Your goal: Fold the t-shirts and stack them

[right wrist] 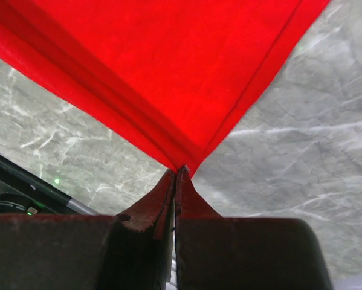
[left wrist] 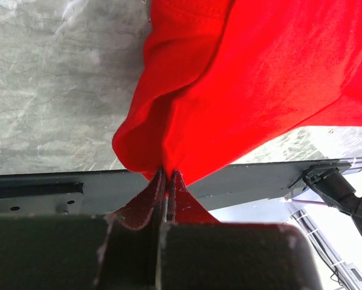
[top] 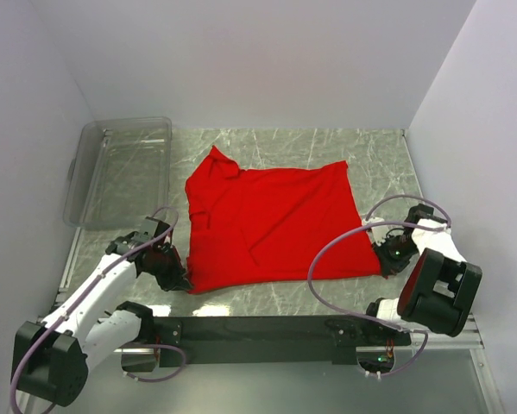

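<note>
- While both tools sat low at the near edge, your left gripper [left wrist: 167, 172] had its jaws pressed together on the near-left corner of the red t-shirt [top: 271, 224], with cloth bunched right at the tips.
- Your right gripper [right wrist: 179, 169] was closed just as tight, pinching the near-right corner where the hem came to a point.
- From both tools the shirt lay straight ahead, away from the bases, spread mostly flat mid-table [top: 370, 155].
- Its near edge ran left to right between your two grips; each arm had its own corner, so neither was the nearer one.
- My read: the fold needed both corners lifted together and carried toward the far edge, kept level, or the hem would skew.
- The clear plastic bin [top: 120, 172] sat at far left, apart from the shirt.
</note>
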Tool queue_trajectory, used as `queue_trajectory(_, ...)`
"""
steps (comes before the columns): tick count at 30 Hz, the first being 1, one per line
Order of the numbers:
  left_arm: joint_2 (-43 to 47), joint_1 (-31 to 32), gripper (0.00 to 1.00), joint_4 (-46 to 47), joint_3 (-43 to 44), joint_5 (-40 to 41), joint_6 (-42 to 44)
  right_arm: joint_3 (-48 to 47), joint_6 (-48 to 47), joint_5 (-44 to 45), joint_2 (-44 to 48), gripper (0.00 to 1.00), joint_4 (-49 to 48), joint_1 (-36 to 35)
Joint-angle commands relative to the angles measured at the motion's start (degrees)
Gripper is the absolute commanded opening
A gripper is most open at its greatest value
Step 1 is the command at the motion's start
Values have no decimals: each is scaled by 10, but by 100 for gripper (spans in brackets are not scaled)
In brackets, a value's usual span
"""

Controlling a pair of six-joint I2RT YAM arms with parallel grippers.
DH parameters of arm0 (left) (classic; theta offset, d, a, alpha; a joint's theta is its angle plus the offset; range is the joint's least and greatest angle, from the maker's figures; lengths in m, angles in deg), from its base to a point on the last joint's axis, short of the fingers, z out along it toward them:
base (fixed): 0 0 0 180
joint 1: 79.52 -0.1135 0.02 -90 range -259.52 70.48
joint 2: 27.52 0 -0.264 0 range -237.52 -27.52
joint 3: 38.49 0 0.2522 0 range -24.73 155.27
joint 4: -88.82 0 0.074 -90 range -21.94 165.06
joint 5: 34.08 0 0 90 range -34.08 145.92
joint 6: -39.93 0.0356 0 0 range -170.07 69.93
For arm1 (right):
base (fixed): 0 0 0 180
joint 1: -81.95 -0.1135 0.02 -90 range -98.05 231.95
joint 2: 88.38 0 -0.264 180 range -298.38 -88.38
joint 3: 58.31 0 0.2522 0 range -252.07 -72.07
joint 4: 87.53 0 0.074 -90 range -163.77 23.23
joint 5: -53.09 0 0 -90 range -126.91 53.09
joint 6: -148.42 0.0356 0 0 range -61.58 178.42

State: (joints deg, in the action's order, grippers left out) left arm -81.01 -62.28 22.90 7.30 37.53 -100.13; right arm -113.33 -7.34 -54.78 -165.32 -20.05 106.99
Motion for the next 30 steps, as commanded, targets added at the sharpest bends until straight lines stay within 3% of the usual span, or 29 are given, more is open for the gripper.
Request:
queue_trajectory(1, 1, 0, 1, -11, 7, -15, 15, -22, -17, 30, 7, 0, 7, 5)
queue_trajectory(6, 11, 0, 1, -28, -6, -21, 12, -2, -55, 71, 25, 0, 46, 14)
queue_trajectory(13, -42, 3, 1, 11, 10, -14, 14, -8, -67, 77, 29, 0, 60, 41)
queue_trajectory(23, -21, 3, 1, 14, 58, 30, 28, -65, -52, -22, 16, 0, 55, 41)
queue_trajectory(25, -11, 3, 1, 0, 78, 51, 34, -95, -71, -79, 33, 0, 89, 41)
queue_trajectory(30, 38, 3, 1, -33, 230, 135, 87, -229, -67, -223, 100, 0, 133, 41)
